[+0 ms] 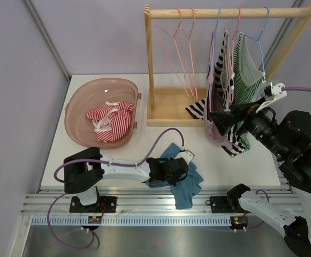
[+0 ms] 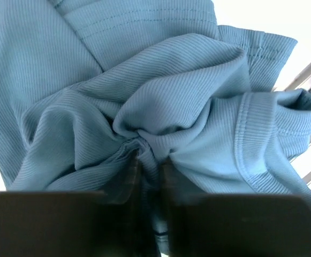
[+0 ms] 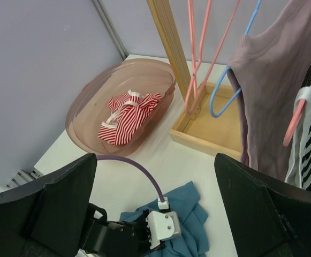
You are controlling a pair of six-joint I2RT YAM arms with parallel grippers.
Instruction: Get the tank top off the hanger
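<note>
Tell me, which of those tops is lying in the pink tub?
The red-and-white striped top: it alone lies in the tub. The blue top is bunched on the table, and the others hang on the wooden rack.

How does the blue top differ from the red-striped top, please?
The blue top is plain and lies on the table; the red-striped top has white trim and lies in the basin. The left claw pinches the blue top, not the red-striped top. Both are crumpled.
</note>
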